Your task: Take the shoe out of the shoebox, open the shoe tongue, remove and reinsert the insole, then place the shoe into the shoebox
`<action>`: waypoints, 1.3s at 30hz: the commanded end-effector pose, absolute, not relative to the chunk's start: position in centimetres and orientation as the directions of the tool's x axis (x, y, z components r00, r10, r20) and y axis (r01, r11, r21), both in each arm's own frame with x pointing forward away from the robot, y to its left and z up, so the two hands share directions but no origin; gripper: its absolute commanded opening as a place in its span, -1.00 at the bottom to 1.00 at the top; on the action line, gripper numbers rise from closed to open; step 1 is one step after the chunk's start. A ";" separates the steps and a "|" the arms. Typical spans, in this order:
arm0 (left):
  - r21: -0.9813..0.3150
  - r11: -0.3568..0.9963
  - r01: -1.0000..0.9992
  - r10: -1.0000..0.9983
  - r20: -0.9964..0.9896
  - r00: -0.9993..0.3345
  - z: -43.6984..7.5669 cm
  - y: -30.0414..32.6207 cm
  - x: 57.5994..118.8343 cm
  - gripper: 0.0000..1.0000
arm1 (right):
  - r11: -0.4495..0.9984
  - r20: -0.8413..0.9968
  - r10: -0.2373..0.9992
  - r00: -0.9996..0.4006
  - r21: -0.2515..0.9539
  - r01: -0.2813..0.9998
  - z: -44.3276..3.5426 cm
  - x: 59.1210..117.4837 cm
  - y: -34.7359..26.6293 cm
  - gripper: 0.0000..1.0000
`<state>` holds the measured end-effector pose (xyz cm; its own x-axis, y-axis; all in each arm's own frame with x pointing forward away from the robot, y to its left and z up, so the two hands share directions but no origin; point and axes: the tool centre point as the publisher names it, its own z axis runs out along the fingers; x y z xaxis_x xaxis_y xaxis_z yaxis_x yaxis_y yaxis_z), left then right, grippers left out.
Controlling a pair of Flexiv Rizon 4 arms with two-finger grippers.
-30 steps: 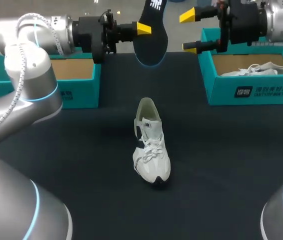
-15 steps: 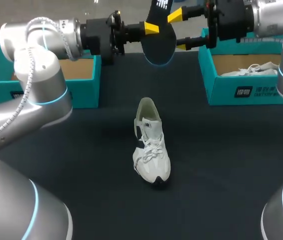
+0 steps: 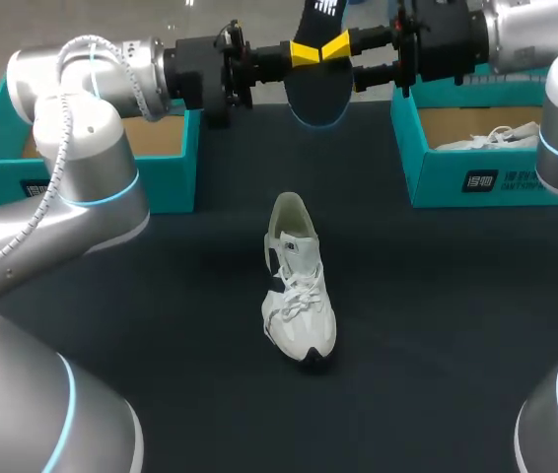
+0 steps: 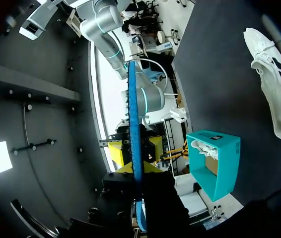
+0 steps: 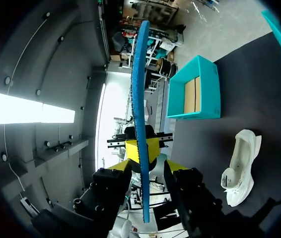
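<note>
A black insole (image 3: 319,97) with a blue underside hangs upright high above the table's far middle. My left gripper (image 3: 304,51) is shut on its edge, and the left wrist view sees the insole (image 4: 132,109) edge-on, rising from that gripper (image 4: 135,168). My right gripper (image 3: 344,61) faces it from the other side. In the right wrist view the insole (image 5: 139,74) stands between that gripper's (image 5: 148,166) fingers with a gap on each side, so it is open. The white shoe (image 3: 299,296) lies mid-table, toe toward me, tongue pulled up.
An empty teal shoebox (image 3: 161,187) stands at the far left. A second teal shoebox (image 3: 486,182) at the far right holds another white shoe (image 3: 501,136). Dark tabletop surrounds the shoe on all sides.
My right gripper has moved left up to the insole, and its fingers have narrowed around it. My left gripper has carried the insole slightly right. The shoe has not moved.
</note>
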<state>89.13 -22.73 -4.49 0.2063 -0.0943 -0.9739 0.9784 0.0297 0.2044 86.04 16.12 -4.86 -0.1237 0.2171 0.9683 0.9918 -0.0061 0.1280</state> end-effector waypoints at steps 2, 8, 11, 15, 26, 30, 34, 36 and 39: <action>0.205 0.032 0.978 -0.100 -0.973 0.207 -4.5 -22.9 88.9 -1.00 | -0.010 0.969 0.217 -0.120 0.125 0.992 -5.0 86.2 16.2 -0.55; 0.204 0.027 0.979 -0.109 -0.972 0.206 -4.3 -22.9 88.8 -1.00 | -0.010 0.969 0.215 -0.120 0.125 0.992 -5.1 86.3 16.2 -1.00; 0.200 0.021 0.980 -0.116 -0.973 0.201 -4.2 -22.9 88.8 -1.00 | -0.011 0.971 0.208 -0.122 0.127 0.992 -5.2 86.3 16.1 -1.00; 0.202 0.008 0.979 -0.102 -0.974 0.201 -4.1 -22.4 88.7 1.00 | -0.022 0.972 0.199 -0.127 0.134 0.991 -4.8 85.8 16.2 -1.00; 0.217 -0.152 0.964 0.008 -0.975 0.220 -5.5 -16.8 88.9 1.00 | -0.044 0.966 0.212 -0.149 0.162 0.986 -4.8 86.0 15.0 -1.00; 0.197 -0.188 0.962 0.058 -0.976 0.211 -6.2 -14.5 89.2 1.00 | -0.053 0.960 0.224 -0.167 0.183 0.982 -4.7 86.2 14.7 -1.00; 0.196 -0.222 0.955 0.101 -0.970 0.222 -6.8 -12.5 89.3 1.00 | -0.054 0.953 0.236 -0.188 0.206 0.977 -4.4 86.6 14.7 -1.00; 0.202 -0.258 0.945 0.127 -0.962 0.240 -7.4 -11.4 89.3 1.00 | -0.056 0.951 0.238 -0.196 0.214 0.975 -4.4 86.8 14.8 -1.00; 0.215 -0.306 0.927 0.155 -0.950 0.271 -8.4 -9.7 89.6 1.00 | -0.054 0.949 0.241 -0.206 0.225 0.973 -4.3 87.1 14.9 -1.00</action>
<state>89.09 -12.14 -8.52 0.2646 0.1461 -0.9532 0.9475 -0.2236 0.2287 86.74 14.61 -4.33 -0.2043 0.2387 0.9493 0.9728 -0.0585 0.2241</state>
